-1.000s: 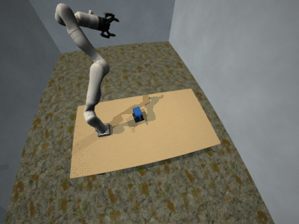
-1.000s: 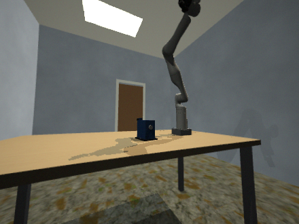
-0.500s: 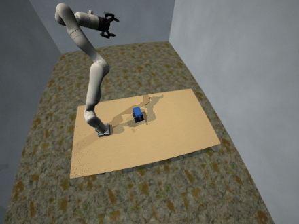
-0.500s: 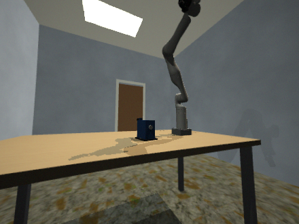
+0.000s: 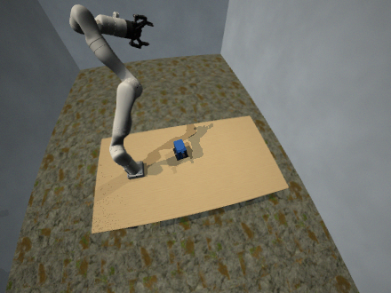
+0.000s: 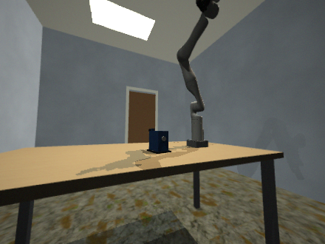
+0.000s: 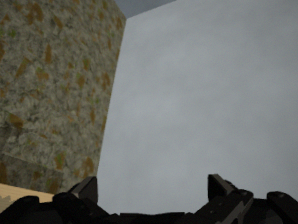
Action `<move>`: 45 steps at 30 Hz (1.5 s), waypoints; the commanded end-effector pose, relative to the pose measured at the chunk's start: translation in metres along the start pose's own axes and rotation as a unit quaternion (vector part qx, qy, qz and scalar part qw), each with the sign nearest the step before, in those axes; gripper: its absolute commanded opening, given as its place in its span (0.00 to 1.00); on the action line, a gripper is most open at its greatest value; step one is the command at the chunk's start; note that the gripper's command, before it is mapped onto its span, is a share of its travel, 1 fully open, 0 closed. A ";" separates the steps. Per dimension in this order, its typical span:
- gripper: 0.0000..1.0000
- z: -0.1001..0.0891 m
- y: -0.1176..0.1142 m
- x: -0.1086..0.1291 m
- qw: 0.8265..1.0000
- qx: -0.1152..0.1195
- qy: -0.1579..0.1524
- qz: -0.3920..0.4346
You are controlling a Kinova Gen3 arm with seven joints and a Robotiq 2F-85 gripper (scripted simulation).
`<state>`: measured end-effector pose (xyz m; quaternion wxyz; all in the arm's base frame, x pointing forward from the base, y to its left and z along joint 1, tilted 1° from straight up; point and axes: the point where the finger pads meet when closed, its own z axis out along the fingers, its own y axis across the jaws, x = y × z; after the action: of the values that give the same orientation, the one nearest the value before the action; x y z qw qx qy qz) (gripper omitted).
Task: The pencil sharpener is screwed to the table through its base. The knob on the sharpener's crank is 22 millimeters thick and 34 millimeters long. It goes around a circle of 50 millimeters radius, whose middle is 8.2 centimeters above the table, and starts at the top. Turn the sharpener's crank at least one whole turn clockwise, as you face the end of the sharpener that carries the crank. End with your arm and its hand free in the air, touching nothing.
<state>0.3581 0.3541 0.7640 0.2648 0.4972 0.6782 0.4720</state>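
Note:
The blue pencil sharpener (image 5: 179, 149) stands on the wooden table (image 5: 187, 173), a little right of the arm's base (image 5: 136, 170). In the exterior view the sharpener (image 6: 159, 140) shows a small grey round part on its near face; the crank and knob are too small to make out. My gripper (image 5: 143, 31) is open and empty, held high in the air far above the table and pointing sideways. In the wrist view the two fingertips frame only the grey wall and floor; the sharpener is out of that view.
The table has dark legs (image 6: 269, 200) and stands on a mottled floor. Grey walls close the room, with a brown door (image 6: 142, 117) behind the table. The arm's shadow lies across the table around the sharpener.

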 end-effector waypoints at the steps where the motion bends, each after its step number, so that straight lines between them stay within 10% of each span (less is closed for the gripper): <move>1: 1.00 -0.004 0.001 0.004 1.000 -0.003 0.004 -0.002; 18: 1.00 -0.081 0.021 0.102 0.988 -0.083 0.129 0.013; 33: 1.00 -0.286 0.031 0.225 0.908 -0.185 0.372 0.057; 45: 1.00 -0.359 0.027 0.242 0.869 -0.203 0.445 0.072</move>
<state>0.0009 0.4490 0.9583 0.0037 0.2294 0.5789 0.7824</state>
